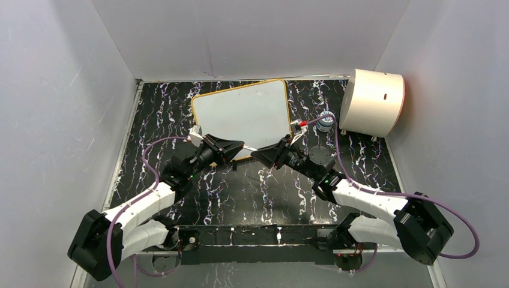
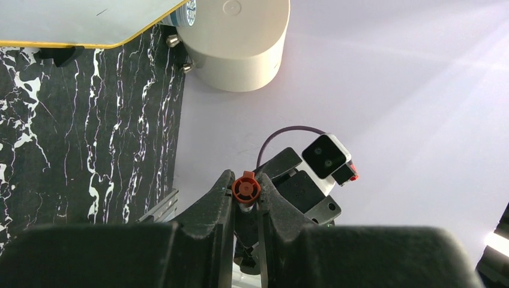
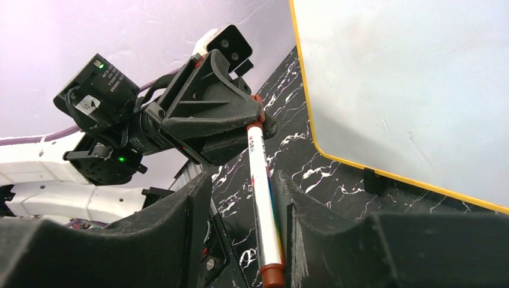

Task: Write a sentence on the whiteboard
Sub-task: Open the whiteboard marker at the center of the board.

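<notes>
Two grippers on one marker [image 3: 259, 174] | left gripper [image 1: 240, 147] jaws clenched on its red cap [image 2: 245, 189] | right gripper [image 1: 258, 155] jaws loose around barrel | whiteboard [image 1: 243, 111] blank, bench [image 1: 252, 195] 12 o'clock | step: likely uncapping | next: right must clamp, pull straight

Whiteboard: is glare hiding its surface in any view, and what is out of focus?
Top external: the whiteboard is evenly lit, no hot spot, no lettering visible. Right wrist: board and marker sharp, faint scuffs show, right fingers soft. Left wrist: a bright streak crosses the wall; left fingers dark, blurred.
</notes>
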### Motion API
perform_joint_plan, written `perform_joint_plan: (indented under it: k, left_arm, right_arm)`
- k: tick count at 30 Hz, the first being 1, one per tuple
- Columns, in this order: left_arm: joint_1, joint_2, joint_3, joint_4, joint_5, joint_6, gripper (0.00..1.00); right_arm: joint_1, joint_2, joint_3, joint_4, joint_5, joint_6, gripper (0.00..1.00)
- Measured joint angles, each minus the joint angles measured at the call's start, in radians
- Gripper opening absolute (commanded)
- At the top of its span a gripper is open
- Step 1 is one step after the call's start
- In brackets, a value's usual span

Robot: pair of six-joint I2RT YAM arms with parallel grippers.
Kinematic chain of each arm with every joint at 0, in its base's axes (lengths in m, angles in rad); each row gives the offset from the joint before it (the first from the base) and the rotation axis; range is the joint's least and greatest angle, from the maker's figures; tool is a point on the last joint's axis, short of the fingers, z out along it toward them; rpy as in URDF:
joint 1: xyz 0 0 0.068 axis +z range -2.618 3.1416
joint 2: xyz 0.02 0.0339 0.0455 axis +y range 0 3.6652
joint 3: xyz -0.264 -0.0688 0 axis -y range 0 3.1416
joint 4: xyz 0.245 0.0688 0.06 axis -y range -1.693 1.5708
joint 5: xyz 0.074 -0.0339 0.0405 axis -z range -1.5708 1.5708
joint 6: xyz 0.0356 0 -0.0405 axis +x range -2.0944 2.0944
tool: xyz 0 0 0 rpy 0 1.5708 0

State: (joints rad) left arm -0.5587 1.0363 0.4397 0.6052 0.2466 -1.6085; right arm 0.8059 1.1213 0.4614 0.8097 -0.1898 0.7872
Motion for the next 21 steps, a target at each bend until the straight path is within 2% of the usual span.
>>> perform_joint_plan:
  k: [9,18,21]
  left_arm:
    - [0.0,0.018,-0.004,0.021,0.011,-0.016,0.0]
    - [0.0,0.024,-0.004,0.039,0.029,-0.018,0.0]
    - [0.0,0.024,-0.003,0.044,0.032,-0.015,0.0]
  right_arm:
    - [-0.004,0.016,0.0,0.025,-0.008,0.018,0.46]
    - [-0.008,0.02,0.0,0.031,-0.008,0.021,0.32]
    - [-0.011,0.021,0.0,0.031,-0.008,0.022,0.34]
